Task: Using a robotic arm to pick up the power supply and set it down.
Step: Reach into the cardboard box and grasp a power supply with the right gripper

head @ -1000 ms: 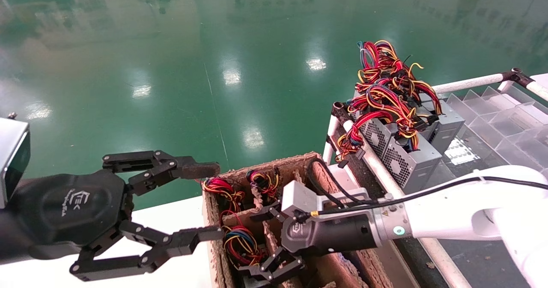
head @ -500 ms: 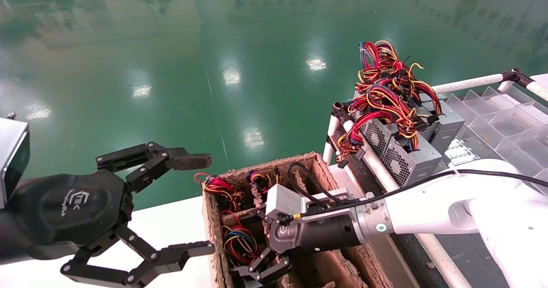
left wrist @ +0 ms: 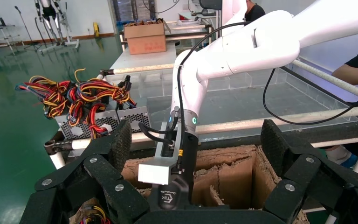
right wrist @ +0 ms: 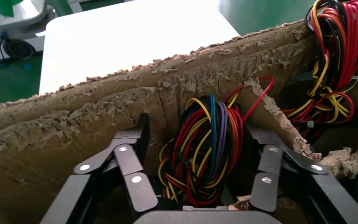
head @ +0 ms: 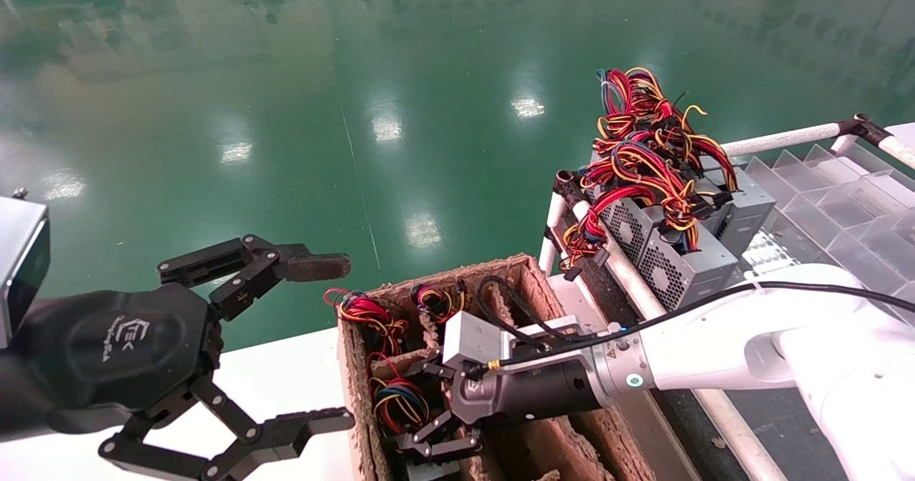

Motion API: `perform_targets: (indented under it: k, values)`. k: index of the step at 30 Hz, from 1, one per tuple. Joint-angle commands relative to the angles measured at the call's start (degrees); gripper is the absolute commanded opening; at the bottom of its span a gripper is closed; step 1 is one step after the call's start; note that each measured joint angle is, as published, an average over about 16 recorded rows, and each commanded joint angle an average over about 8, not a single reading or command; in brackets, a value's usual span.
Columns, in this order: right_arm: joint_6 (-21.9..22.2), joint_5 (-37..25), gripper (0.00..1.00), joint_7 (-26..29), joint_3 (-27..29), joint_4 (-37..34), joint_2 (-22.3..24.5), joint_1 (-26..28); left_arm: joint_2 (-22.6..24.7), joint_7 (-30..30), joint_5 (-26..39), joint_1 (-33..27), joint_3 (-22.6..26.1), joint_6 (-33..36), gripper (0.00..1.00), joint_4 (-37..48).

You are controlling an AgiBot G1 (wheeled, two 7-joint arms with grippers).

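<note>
Inside the cardboard box [head: 529, 281], right end effector [head: 437, 444] lowered, fingers apart either side of the power supply's wire bundle [right wrist: 205, 149], nothing gripped; beside the box, left end effector [head: 325, 345] parked wide open

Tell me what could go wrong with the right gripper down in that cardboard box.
The right gripper straddles only the wire bundle of the power supply; closing here may pinch the wires, and the metal case is only partly visible. Its fingers sit beside torn cardboard dividers, so a lift might snag. The open left gripper hovers beside the box, risking a bump.
</note>
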Motion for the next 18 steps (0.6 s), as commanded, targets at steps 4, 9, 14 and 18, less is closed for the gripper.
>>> perform_targets:
  k: [4,9,14,18]
  values:
    - [0.53,0.02,0.0,-0.63,-0.52,0.19,-0.05,0.01,0.0,0.0,0.0,0.0,0.0,0.0,1.0,0.0]
    - [0.87,0.31,0.0,-0.86,-0.86,0.13,-0.02,0.05,0.0,0.0,-0.01,0.0,0.01,0.0,1.0,0.0]
    - [0.94,0.83,0.0,-1.1,-1.0,-0.17,0.08,0.11,0.0,0.01,-0.01,0.0,0.01,-0.01,1.0,0.0]
    - [0.64,1.41,0.0,-1.39,-0.94,-0.55,0.23,0.14,-0.01,0.01,-0.01,0.0,0.02,-0.01,1.0,0.0]
